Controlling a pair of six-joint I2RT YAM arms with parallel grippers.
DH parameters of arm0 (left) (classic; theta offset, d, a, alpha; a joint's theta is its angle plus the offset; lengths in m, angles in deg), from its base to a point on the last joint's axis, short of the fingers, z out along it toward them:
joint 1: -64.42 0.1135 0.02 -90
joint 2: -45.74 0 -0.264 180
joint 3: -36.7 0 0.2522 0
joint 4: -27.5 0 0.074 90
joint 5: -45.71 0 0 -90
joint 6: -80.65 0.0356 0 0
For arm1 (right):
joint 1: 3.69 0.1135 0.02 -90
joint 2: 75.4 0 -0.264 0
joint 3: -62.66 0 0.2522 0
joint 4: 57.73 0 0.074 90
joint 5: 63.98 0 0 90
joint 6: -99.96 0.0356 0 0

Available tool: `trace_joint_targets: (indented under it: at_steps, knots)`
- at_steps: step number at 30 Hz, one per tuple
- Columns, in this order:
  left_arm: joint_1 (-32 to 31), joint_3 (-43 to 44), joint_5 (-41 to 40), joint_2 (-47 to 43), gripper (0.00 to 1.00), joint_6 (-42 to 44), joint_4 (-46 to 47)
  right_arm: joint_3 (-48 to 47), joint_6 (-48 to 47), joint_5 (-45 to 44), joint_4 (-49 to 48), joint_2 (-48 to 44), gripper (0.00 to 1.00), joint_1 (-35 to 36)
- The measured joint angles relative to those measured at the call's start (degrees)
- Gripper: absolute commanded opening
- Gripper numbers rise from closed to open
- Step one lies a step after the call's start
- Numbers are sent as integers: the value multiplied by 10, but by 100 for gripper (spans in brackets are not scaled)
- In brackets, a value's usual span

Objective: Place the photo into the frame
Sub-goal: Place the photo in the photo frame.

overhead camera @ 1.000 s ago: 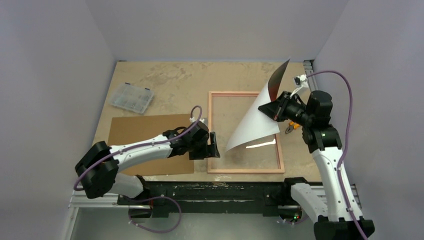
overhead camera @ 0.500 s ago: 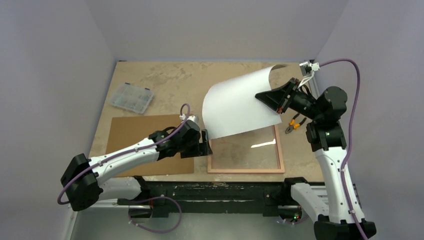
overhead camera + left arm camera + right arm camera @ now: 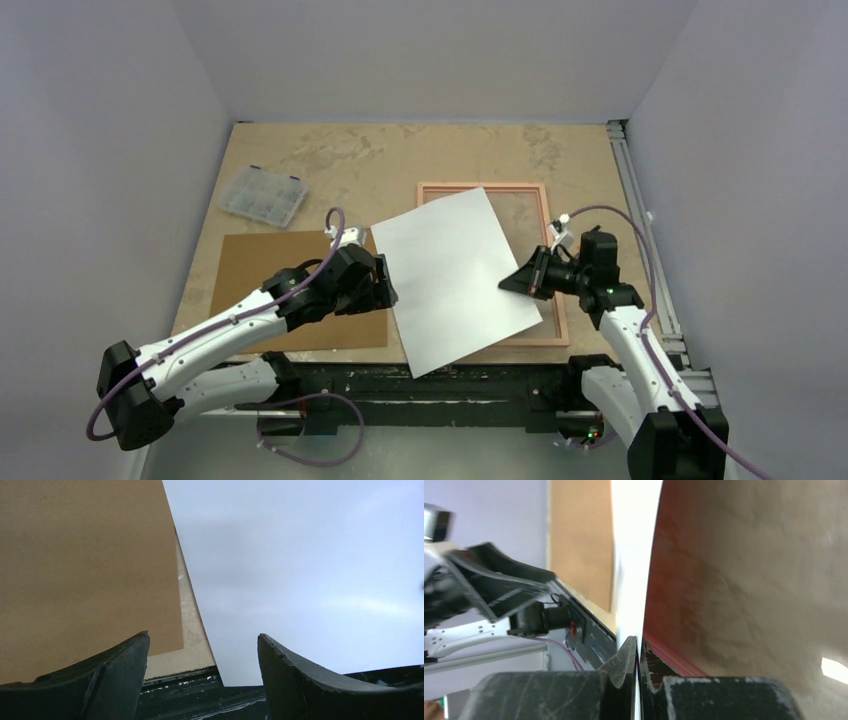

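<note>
The photo [image 3: 455, 280], curled up before, is now held in the air white side up, tilted over the frame [image 3: 520, 186] and past the near edge of the tabletop [image 3: 400, 160]. The right gripper [image 3: 505, 285] pinches its right side. The left gripper [image 3: 388, 285] is open, just beside its left side.

Top external view: high above the near edge, facing down over the whole table [image 3: 400, 150]. Left wrist view: close, facing down onto the backing board [image 3: 85, 565] and photo [image 3: 310, 570]. Right wrist view: close, facing left along the photo. All three views share both sheets.
</note>
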Motion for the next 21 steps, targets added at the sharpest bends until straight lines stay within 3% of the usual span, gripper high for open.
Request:
trace_joint_targets:
  at_steps: [5, 12, 21]
  knots:
    - [2, 0, -19, -14, 76, 0, -21, 56, -7, -32, 37, 7, 0, 0]
    - [2, 0, -19, -10, 75, 0, -20, 48, -7, -112, 56, -28, 0, 0]
    - [2, -9, -4, 7, 74, 0, -4, 20, -8, -213, 70, 4, 0, 0]
